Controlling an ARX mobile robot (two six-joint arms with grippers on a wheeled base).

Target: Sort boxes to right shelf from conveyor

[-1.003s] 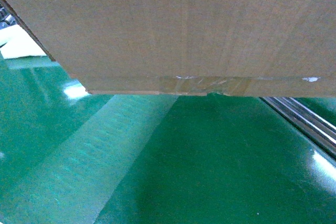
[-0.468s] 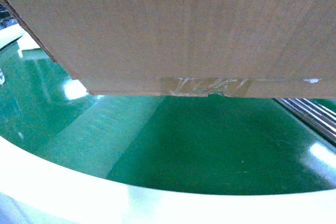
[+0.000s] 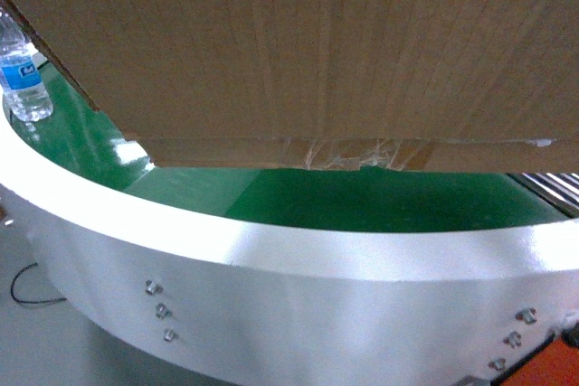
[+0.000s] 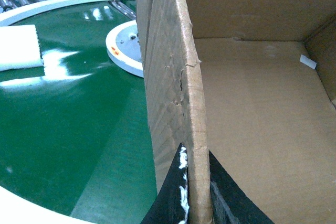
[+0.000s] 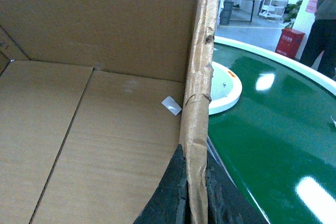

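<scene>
One open-topped box [image 3: 317, 51], empty inside, each end effector [image 4: 195, 203] [image 5: 195, 203] pinching a wall.

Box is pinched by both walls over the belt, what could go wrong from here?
1. Each gripper, left and right, clamps only a ragged wall edge of the box; the cardboard may tear or slip.
2. The box fills the head view, likely hiding the path ahead.
3. A water bottle on the conveyor could be knocked.
</scene>
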